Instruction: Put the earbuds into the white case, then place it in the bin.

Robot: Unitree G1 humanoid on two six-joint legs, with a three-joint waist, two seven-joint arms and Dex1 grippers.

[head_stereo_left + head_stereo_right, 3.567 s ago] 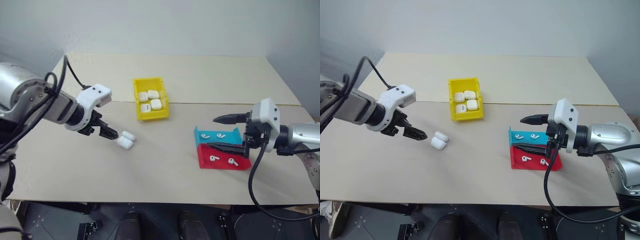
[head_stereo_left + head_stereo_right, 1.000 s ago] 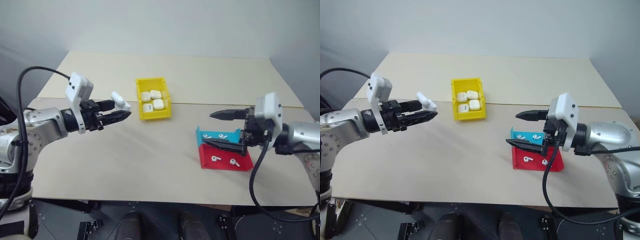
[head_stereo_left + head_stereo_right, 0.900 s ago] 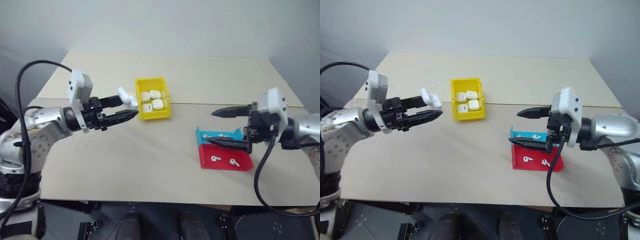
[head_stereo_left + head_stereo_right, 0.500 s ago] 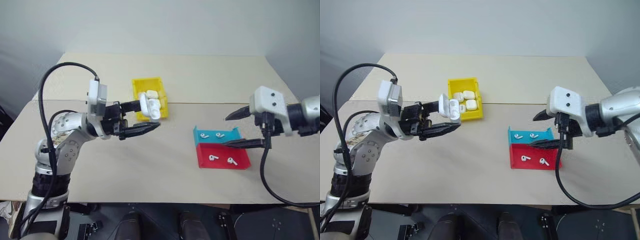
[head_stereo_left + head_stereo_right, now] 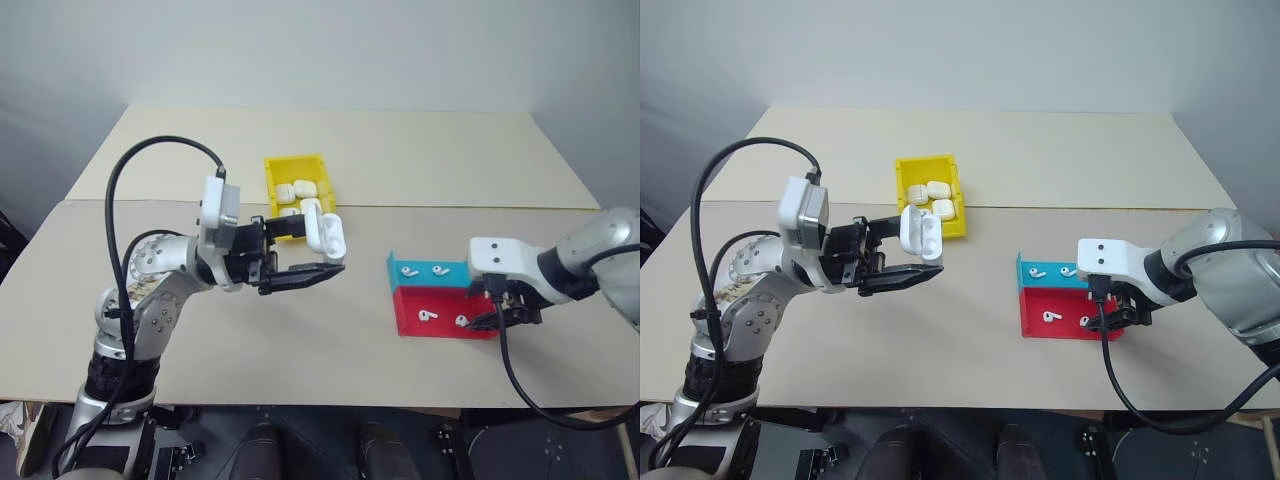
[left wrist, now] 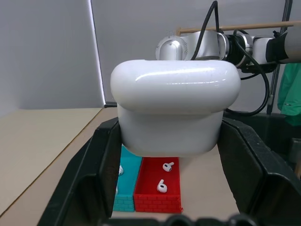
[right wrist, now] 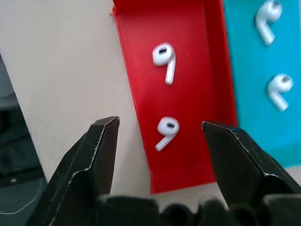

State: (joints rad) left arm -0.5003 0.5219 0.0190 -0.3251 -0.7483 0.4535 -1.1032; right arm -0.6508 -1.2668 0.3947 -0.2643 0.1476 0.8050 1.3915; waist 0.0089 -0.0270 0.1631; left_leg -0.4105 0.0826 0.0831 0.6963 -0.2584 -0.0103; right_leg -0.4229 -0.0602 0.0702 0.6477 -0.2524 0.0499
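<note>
The left end effector is pinching the white case between its two black fingers, holding it upright above the worktop, with the fingers pointing toward the 3 o'clock side of the head view. In the left wrist view the case is sitting wedged between both fingers, its rounded lid uppermost.

The right end effector is pointing steeply down over the red half of the tray, with its fingers spread apart. In the right wrist view one earbud is lying between the two fingertips, untouched, and a second earbud is lying farther along the same red compartment. Two more earbuds are resting in the adjoining teal compartment.

The bin is standing on the worktop at about 11 o'clock from the held case, and closed white cases are lying inside it. The tray is lying at about 4 o'clock from the held case, well apart from the bin. The left arm's black cable is arching above the worktop.
</note>
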